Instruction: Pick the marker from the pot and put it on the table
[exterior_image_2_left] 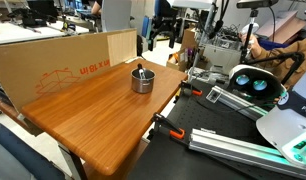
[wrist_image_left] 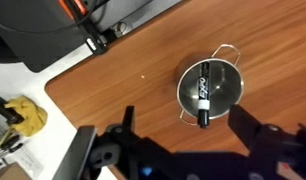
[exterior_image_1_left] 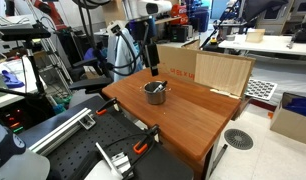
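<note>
Above the pot (exterior_image_1_left: 155, 93), by the table's (exterior_image_1_left: 183, 125) far edge, our gripper (exterior_image_1_left: 151, 66) hung wide open, empty; reaching in for the marker (wrist_image_left: 204, 95) came next.

White arm (exterior_image_1_left: 143, 12) — black, blocky end effector (exterior_image_1_left: 153, 68)

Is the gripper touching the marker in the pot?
Apart. The wrist view shows the marker lying alone in the pot, with the gripper open and its fingers spread clear of it.
</note>
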Available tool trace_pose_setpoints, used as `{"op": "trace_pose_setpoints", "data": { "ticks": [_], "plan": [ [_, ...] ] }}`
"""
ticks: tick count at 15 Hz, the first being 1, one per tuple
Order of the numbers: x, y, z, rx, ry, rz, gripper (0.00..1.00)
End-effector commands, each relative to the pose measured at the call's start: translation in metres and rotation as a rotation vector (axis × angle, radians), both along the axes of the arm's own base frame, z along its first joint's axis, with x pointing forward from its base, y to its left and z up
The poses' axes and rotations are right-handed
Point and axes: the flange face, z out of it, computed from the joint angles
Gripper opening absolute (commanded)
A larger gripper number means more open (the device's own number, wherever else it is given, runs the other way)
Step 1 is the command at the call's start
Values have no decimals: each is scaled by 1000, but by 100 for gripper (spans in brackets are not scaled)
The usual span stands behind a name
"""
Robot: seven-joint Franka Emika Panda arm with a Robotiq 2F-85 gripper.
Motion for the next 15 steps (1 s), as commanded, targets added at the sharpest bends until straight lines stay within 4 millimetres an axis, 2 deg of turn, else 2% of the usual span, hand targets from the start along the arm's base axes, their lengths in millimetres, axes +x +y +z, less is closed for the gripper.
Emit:
{"op": "trace_pose_setpoints", "data": {
  "ticks": [1, 15],
  "plan": [
    [12, -2, -10, -12, -6, -24, 100],
    [8, -3, -14, 3, 22, -11, 100]
  ]
}}
